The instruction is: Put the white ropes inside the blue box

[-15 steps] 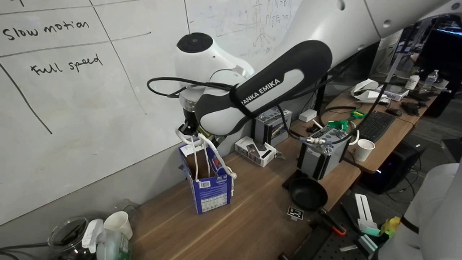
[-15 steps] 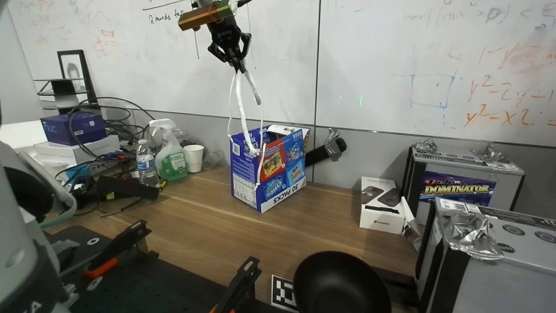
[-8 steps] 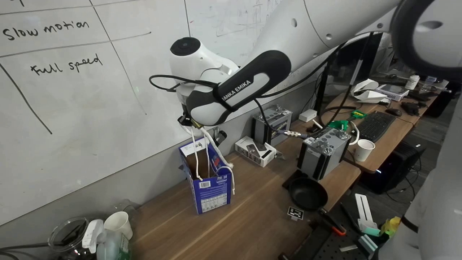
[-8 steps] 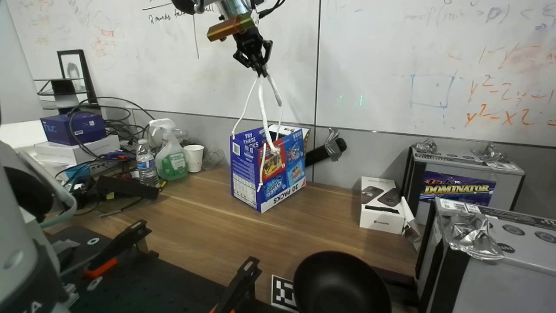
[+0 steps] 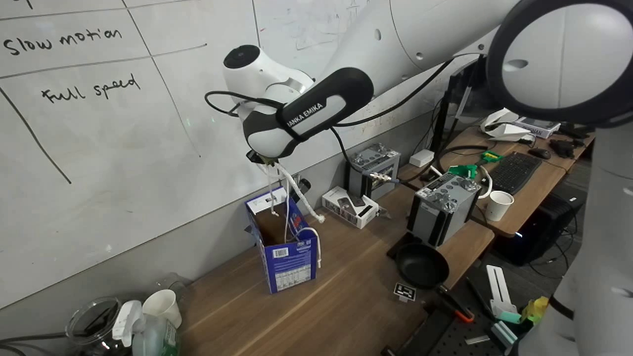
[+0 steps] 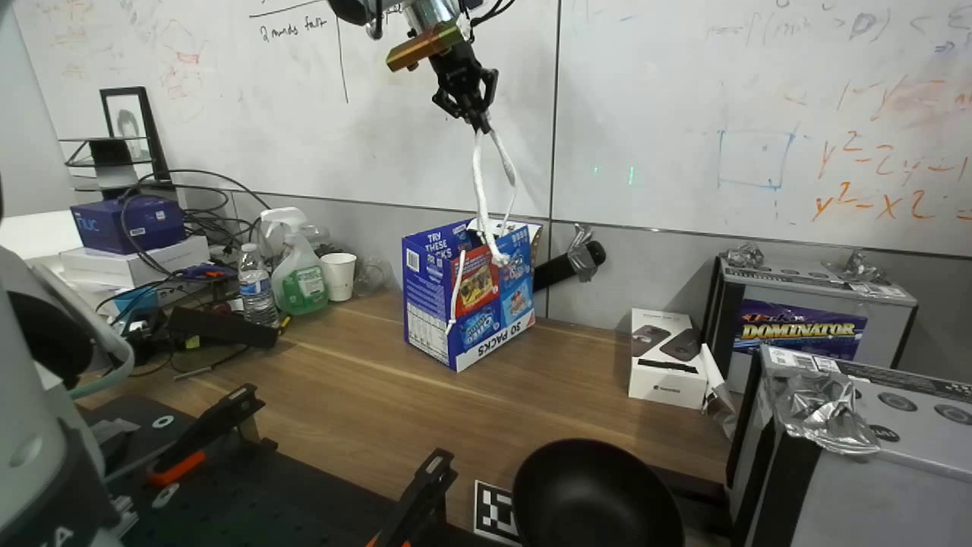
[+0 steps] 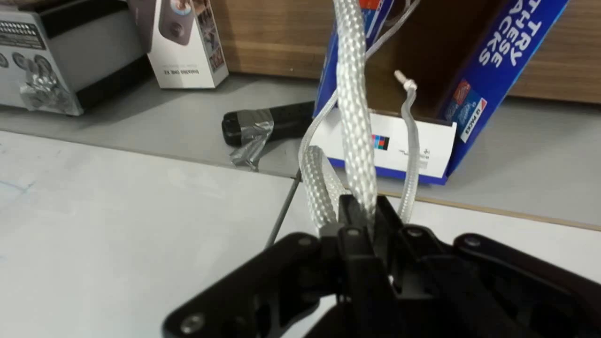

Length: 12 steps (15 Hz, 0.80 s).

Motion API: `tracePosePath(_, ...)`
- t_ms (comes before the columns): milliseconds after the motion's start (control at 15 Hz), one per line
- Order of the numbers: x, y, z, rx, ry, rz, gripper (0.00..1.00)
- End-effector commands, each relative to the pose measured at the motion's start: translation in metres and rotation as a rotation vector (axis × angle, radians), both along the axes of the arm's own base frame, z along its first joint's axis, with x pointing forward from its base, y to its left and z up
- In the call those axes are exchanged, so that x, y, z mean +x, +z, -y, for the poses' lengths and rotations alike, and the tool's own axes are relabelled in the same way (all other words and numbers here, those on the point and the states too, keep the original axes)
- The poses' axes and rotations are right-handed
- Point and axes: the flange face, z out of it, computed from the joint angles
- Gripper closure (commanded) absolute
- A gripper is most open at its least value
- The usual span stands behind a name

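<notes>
- While the pincer (image 6: 480, 126) hangs above the bench (image 6: 357, 372), its jaws are clamped on the white ropes (image 6: 480, 190), pinching them at the tips.
- From the pincer hangs a thick length (image 7: 355, 98), coarsely braided with a silky sheen, ending below in a lumpy knot.
- Beside it, also from the tips, hangs a thin, finely woven cord (image 7: 412, 155) with a small knotted end.
- Below the pincer stands the blue snack carton (image 6: 429, 296), upright printed cardboard, open-topped, brown inside; a slender strand (image 7: 323, 112) runs down from the pincer's hold into its mouth.
- Over the carton's rim drapes a curved strand-end (image 6: 456, 292), dangling outside; whether the two join inside, I cannot tell.
- Lower than the pincer and well apart from it are a round black frying pan (image 6: 596, 494) and a white Insta360 carton (image 6: 667, 368), boxy with crisp edges, on the bench.
- Also low and well apart from the pincer stand a spray bottle (image 6: 302, 275) of translucent plastic holding green liquid (image 6: 298, 305), a ribbed clear water bottle (image 6: 257, 289) and a white paper cup (image 6: 339, 275).
</notes>
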Motion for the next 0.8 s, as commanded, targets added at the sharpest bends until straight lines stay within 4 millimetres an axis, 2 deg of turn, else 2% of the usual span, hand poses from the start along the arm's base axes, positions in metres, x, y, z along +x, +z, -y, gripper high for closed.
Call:
tracePosePath(0, 0.003, 0.020, -0.016, -0.003, -0.060, -0.118, 0.92)
tracePosePath(200, 0.004, 0.031, -0.029, 0.038, -0.097, -0.187, 0.92)
tracePosePath(467, 0.018, 0.044, -0.038, 0.069, -0.080, -0.107, 0.92)
tracePosePath(733, 0.033, 0.035, -0.037, 0.088, -0.081, -0.094, 0.92)
